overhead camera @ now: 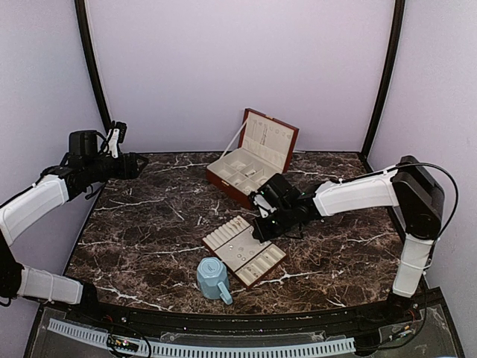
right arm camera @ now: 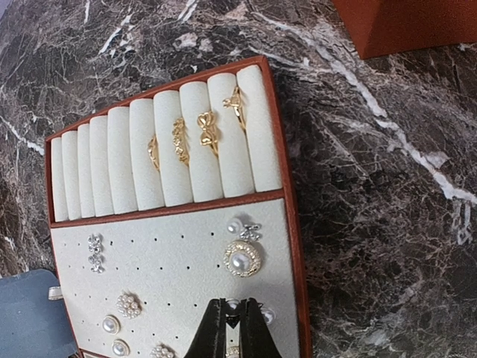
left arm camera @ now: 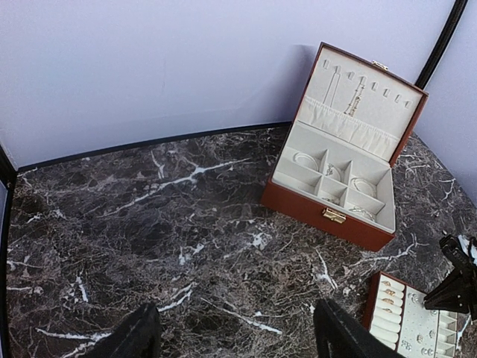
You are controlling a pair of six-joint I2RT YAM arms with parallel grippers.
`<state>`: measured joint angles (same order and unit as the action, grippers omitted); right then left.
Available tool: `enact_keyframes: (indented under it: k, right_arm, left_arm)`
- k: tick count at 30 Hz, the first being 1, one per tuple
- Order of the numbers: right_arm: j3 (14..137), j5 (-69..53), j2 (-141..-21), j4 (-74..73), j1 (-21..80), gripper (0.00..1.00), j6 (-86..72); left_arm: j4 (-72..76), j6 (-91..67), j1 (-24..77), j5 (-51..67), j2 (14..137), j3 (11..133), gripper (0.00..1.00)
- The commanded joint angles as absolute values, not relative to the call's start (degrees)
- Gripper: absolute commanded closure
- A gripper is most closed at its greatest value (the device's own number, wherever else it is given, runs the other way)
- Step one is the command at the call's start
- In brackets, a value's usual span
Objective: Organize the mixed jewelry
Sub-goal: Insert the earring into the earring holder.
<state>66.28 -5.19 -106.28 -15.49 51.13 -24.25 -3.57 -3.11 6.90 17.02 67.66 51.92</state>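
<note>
Cream-lined tray (right arm camera: 288, 224) lies directly beneath the right end effector (right arm camera: 232, 328), whose fingers are pinched almost together; whether a tiny piece sits between them I cannot tell. The mixed jewelry (right arm camera: 243, 259) rests there: pearl studs (right arm camera: 128, 304) beside the tips, gold rings (right arm camera: 206, 134) beyond. Lower straight and slowly, sparing neighbouring studs. The left end effector (left arm camera: 237, 307) hangs partly open, empty.

Dark marble table (overhead camera: 149, 231): open box (left arm camera: 313, 212), tray (right arm camera: 97, 171), blue mug (overhead camera: 212, 277).

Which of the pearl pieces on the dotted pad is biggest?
The round pearl with a wide gold rim, near the pad's right side; the rest are much smaller.
</note>
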Motion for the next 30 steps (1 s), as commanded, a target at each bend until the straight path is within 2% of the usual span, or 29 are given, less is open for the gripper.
enact_keyframes:
  k: [1, 21, 30]
  right_arm:
    - [69.1, -3.1, -108.5, -17.2, 52.5, 0.96, -23.1]
    - [75.3, 5.6, -112.3, -24.6, 56.3, 0.97, -19.3]
    - [76.8, 5.5, -114.2, -25.6, 57.2, 0.95, -18.8]
  left_arm:
    - [-4.5, -2.2, 6.6, 17.0, 66.9, 51.5, 0.27]
    - [-4.6, -2.2, 6.6, 17.2, 66.8, 51.5, 0.27]
    - [-4.5, -2.3, 6.6, 17.3, 66.9, 51.4, 0.27]
